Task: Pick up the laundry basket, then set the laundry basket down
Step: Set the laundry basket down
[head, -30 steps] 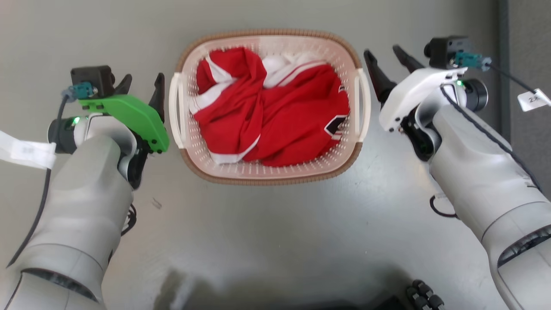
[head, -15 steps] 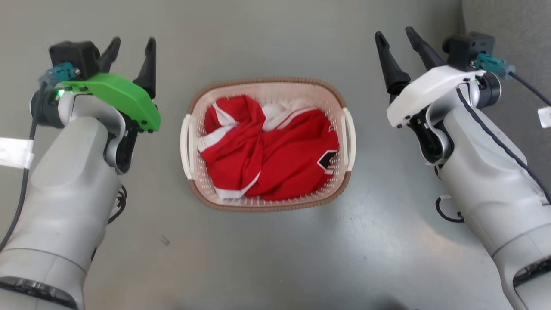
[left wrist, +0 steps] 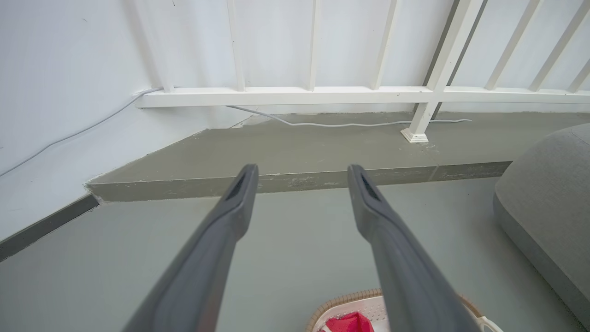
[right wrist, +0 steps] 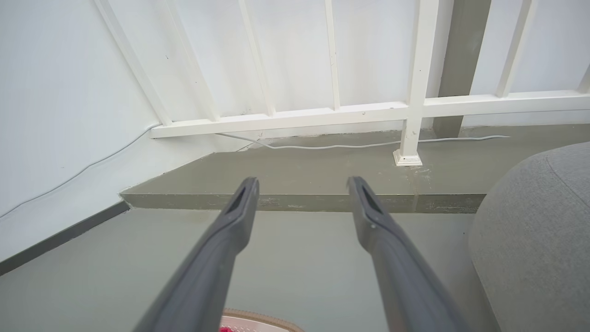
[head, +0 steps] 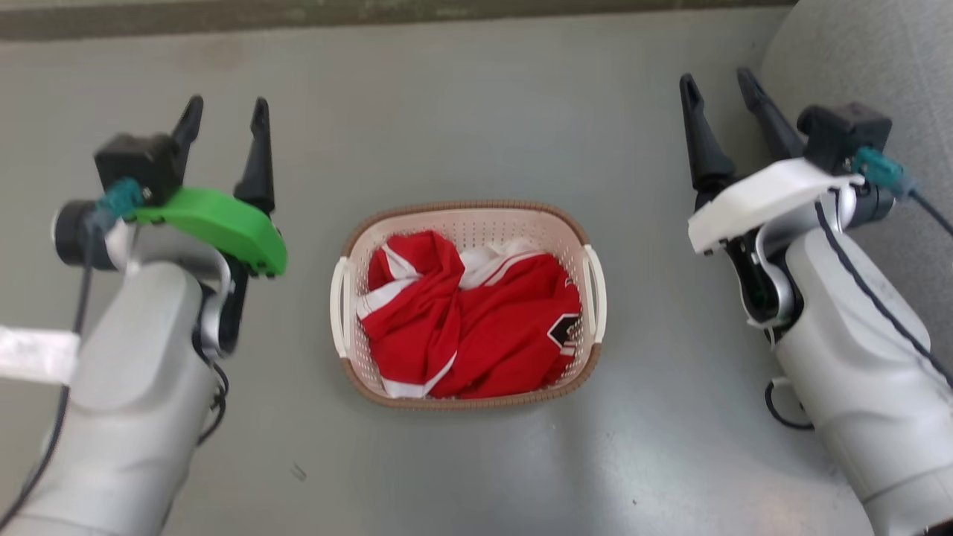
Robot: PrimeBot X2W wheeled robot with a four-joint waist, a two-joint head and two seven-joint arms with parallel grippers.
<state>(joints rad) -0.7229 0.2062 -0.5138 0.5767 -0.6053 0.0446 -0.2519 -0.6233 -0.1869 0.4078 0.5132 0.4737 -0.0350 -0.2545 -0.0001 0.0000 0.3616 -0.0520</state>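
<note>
laundry basket [head: 469, 216] on floor [head: 476, 461]; left end effector [head: 226, 113], right end effector [head: 718, 88] wide, holding nothing.

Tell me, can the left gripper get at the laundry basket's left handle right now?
Probably yes. The left gripper is open and holds nothing, and bare floor lies between it and the left handle of the laundry basket; nothing blocks that side.

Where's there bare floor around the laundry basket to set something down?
Bare floor lies between the basket and the step beyond it, and on its near side. Its sides are tighter: the left tool and right tool flank it.
</note>
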